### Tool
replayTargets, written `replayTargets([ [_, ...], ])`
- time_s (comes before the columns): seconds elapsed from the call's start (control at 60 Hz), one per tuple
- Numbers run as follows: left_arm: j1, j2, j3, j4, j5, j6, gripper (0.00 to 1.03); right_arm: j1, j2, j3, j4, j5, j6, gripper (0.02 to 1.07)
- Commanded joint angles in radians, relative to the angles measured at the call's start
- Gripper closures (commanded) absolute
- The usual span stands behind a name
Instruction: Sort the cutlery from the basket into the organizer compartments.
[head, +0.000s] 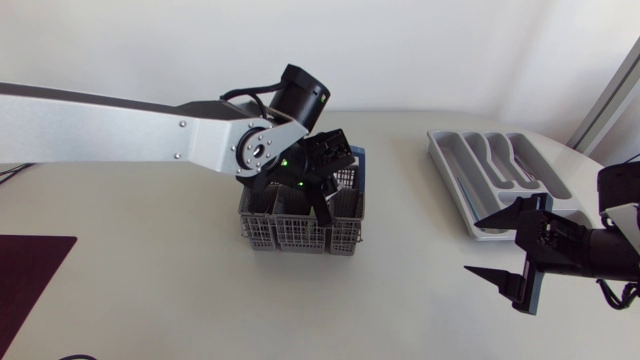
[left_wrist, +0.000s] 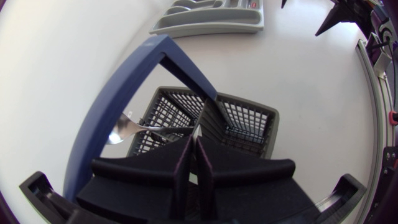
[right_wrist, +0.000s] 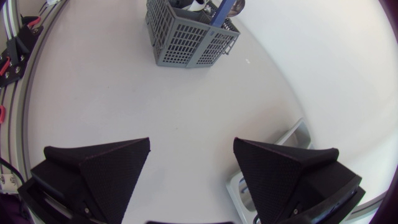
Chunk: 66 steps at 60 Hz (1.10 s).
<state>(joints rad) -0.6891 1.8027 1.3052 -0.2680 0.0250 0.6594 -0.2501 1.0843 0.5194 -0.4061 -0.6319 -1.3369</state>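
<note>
L gripper (left_wrist: 194, 140) nearly closed, seems to pinch spoon (left_wrist: 121, 130) by handle end at basket (left_wrist: 249, 121). I lift straight, slow, avoid blue bar (left_wrist: 118, 93), then go to organizer (left_wrist: 205, 26). R gripper (right_wrist: 191, 143) wide open, empty.

The left arm (head: 120, 130) is showing a silver-grey link with dark screws, and black joints near the basket (head: 300, 238). The right gripper (head: 473, 246) is showing matte black wedge fingers (right_wrist: 99, 168).
</note>
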Motion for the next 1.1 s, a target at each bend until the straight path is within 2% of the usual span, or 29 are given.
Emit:
replayTargets([
  [0.0,0.000,-0.057,-0.081,0.027,0.012,-0.018,0.99,0.009,-0.006,-0.033,0.009,-0.003,0.019,0.10],
  [0.067,-0.007,-0.118,-0.156,0.113,0.007,-0.017,0.99,0.012,-0.011,-0.038,0.007,-0.003,0.022,0.10],
  [0.233,-0.033,-0.247,-0.281,0.233,-0.050,-0.009,0.99,0.041,-0.034,-0.045,0.009,0.001,0.050,0.10],
  [0.5,-0.033,-0.417,-0.323,0.300,-0.053,-0.035,0.98,0.112,-0.138,-0.045,0.041,0.012,0.189,0.10],
  [0.683,-0.021,-0.424,-0.331,0.306,-0.053,-0.057,0.98,0.226,-0.202,-0.070,0.092,0.086,0.288,0.10],
  [0.8,-0.020,-0.442,-0.331,0.309,-0.053,-0.087,0.98,0.253,-0.213,-0.067,0.093,0.092,0.331,0.10],
  [1.0,-0.023,-0.479,-0.242,0.222,-0.060,-0.242,0.98,0.379,-0.270,-0.001,0.092,0.187,0.584,0.11],
  [1.083,-0.021,-0.479,-0.196,0.179,-0.060,-0.331,0.98,0.440,-0.284,0.034,0.096,0.236,0.677,0.16],
])
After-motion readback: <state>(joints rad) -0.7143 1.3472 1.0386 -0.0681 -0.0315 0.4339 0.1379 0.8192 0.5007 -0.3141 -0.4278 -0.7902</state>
